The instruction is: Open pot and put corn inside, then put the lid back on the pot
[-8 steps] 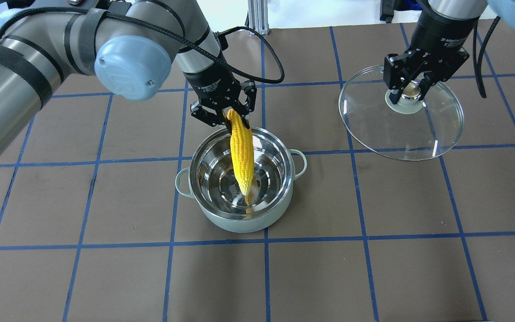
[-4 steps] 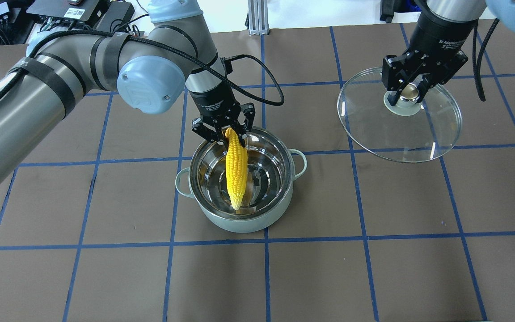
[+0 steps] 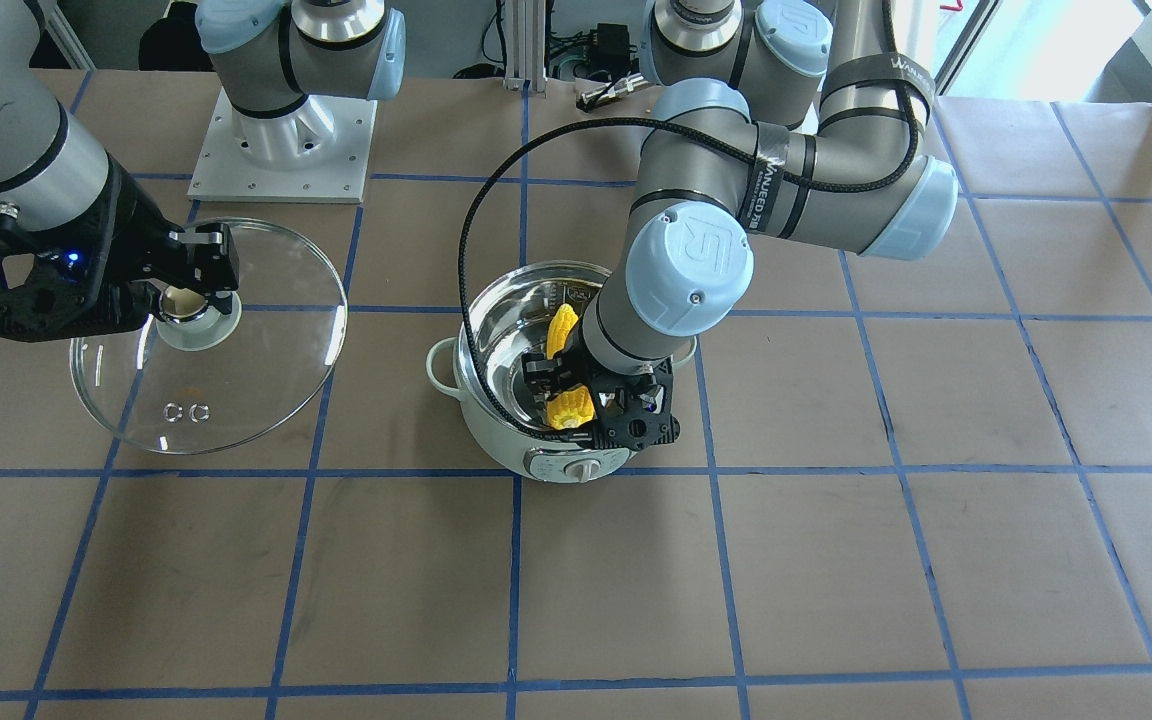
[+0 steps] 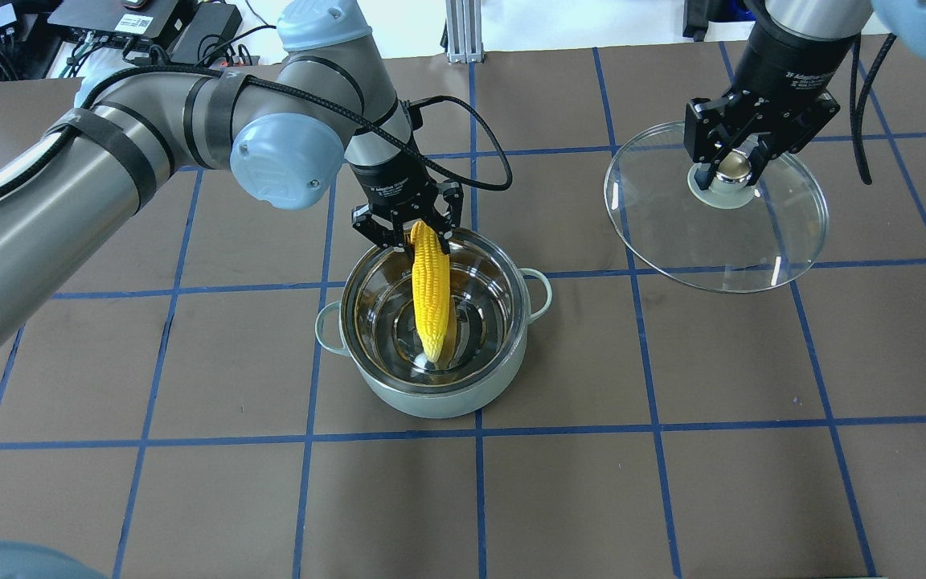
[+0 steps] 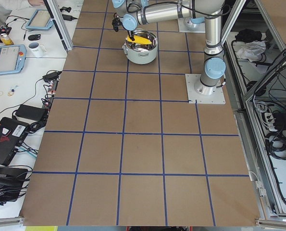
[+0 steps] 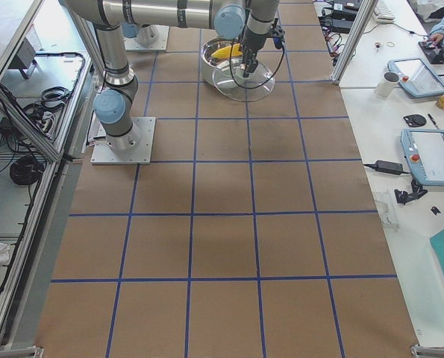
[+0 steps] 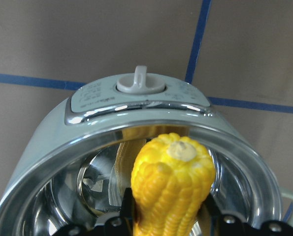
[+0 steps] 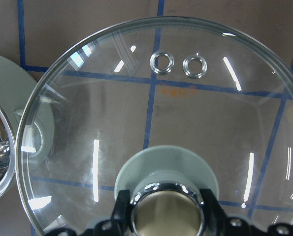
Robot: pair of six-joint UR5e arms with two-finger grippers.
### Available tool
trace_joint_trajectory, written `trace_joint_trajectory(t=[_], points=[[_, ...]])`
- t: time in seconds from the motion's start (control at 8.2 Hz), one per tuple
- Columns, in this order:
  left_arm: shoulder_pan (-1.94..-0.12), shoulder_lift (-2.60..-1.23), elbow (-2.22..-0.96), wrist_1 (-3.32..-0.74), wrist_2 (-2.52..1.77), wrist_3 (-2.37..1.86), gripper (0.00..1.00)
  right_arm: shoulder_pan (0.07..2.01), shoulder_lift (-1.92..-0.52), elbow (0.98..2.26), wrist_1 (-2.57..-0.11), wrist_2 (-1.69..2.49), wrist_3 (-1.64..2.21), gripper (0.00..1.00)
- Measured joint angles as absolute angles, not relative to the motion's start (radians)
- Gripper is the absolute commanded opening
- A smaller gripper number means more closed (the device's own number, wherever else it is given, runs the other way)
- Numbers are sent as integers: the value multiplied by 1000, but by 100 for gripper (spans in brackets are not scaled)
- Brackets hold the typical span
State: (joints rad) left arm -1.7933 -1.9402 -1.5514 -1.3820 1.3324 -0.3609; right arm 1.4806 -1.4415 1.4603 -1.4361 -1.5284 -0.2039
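Note:
The mint-green pot (image 4: 431, 398) stands open mid-table, its control dial (image 7: 139, 83) facing away from the robot. My left gripper (image 4: 417, 233) is over the pot's far rim and shut on the thick end of the yellow corn (image 4: 431, 297). The corn hangs tilted inside the pot, tapered tip down near the steel bottom. It also shows in the front view (image 3: 572, 408) and the left wrist view (image 7: 173, 177). My right gripper (image 4: 730, 170) is shut on the knob of the glass lid (image 4: 672, 233) and holds it above the table, to the pot's right.
The brown table (image 4: 190, 482) has a blue tape grid. The right arm's base plate (image 3: 281, 150) sits at the robot's side. Cables and electronics (image 4: 149, 24) lie beyond the table's far left edge.
My left gripper has come down and lowered the corn deeper into the pot, its tip now near the bottom. The right gripper with the lid has barely shifted.

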Motion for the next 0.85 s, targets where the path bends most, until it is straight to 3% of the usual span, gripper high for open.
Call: trace_joint_trajectory(t=[0.85], points=[[-1737, -1850, -1505, -1562, 1364, -356, 100, 1495, -1448, 1460, -1436, -1525, -168, 0]])
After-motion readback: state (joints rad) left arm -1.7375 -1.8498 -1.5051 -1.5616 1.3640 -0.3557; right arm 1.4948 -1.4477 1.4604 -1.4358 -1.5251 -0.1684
